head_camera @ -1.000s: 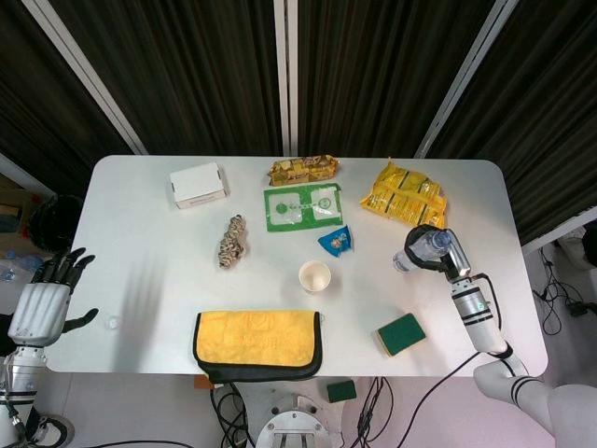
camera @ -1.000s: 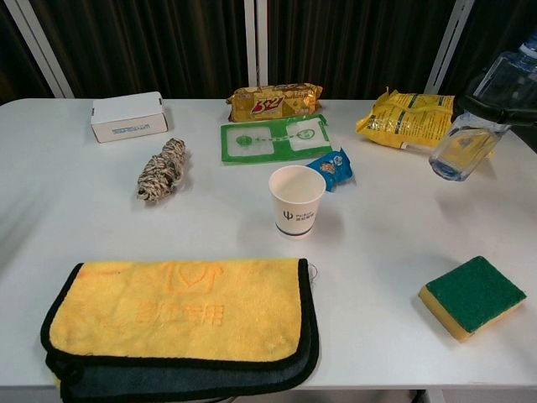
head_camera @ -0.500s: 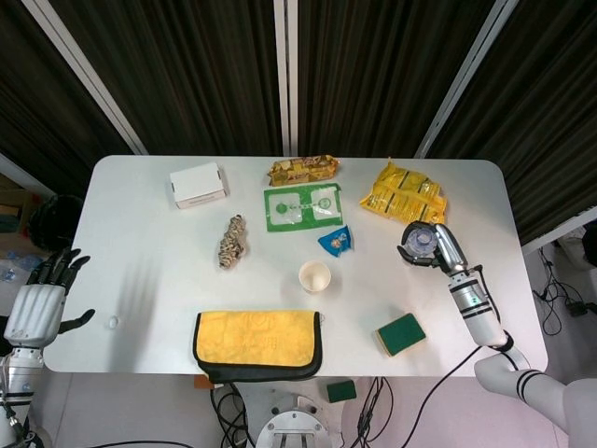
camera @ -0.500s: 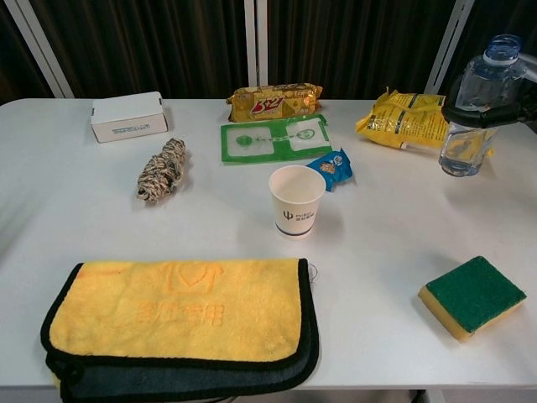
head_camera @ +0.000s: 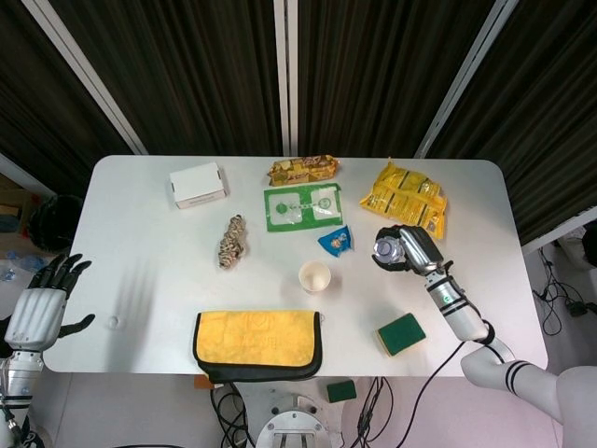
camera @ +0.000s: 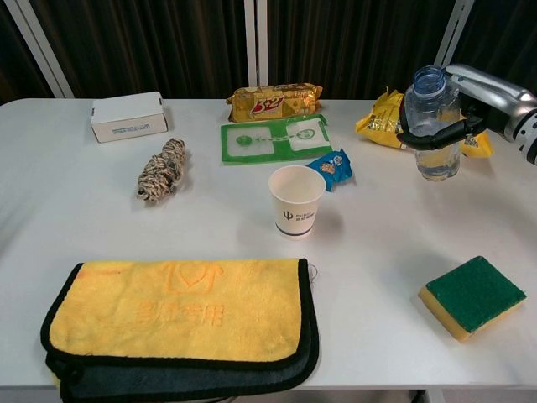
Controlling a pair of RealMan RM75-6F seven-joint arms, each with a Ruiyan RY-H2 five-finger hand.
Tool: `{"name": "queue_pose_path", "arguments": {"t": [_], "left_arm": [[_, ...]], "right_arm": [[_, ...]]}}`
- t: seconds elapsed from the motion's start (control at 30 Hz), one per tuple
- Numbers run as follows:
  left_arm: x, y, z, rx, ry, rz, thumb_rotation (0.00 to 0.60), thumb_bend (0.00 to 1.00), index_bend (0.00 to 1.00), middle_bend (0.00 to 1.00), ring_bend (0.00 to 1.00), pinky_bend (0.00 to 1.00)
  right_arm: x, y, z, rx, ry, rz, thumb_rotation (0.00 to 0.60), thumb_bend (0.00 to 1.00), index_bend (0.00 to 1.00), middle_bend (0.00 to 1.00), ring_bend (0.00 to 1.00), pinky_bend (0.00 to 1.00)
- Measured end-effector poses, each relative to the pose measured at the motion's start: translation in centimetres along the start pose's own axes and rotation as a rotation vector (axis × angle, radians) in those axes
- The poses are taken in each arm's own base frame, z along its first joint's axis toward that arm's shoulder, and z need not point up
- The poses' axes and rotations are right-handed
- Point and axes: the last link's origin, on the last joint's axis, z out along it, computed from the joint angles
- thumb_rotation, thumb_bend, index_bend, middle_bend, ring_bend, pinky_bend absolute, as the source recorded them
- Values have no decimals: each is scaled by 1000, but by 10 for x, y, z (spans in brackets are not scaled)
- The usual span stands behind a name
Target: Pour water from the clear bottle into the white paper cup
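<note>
The clear bottle (camera: 434, 126) stands upright in my right hand (camera: 470, 105), held just above the table to the right of the white paper cup (camera: 295, 200). From above, the bottle's open mouth (head_camera: 384, 248) shows inside my right hand (head_camera: 407, 248), a short way right of the cup (head_camera: 314, 276). The cup stands upright near the table's middle and looks empty. My left hand (head_camera: 43, 303) hangs off the table's left edge with its fingers spread and nothing in it.
A yellow cloth (camera: 180, 315) lies in front of the cup and a green sponge (camera: 472, 295) at the front right. Behind the cup lie a blue wrapper (camera: 334, 165), a green packet (camera: 273, 138), a biscuit pack (camera: 274, 101), a yellow bag (camera: 394, 117), a white box (camera: 127, 116) and a rope bundle (camera: 163, 169).
My right hand has carried the bottle left toward the cup and brought it from tilted to upright. The left hand has barely shifted.
</note>
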Motion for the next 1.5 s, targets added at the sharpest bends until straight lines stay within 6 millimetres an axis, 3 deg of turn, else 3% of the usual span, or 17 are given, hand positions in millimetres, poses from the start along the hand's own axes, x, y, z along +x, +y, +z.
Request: {"name": "queue_pose_path", "arguments": {"t": [0.67,0.97,1.5], "left_arm": [[4,-4,-1,10,11,-5,600,98,171,116,57,183],[6,-4,0,9,17,-3,600,97,171,116,57,184],[8,-5,0,11,21,2,600,98,170,116,57,184]], "right_arm": [[-17,-47,32,64,-81,-392,600,454,941,811,802,682],[-21,-57,39,111,-99,-572,600,453,941,809,803,682],[-23,-61,43,157,-81,-738,600,454,942,809,803,682]]}}
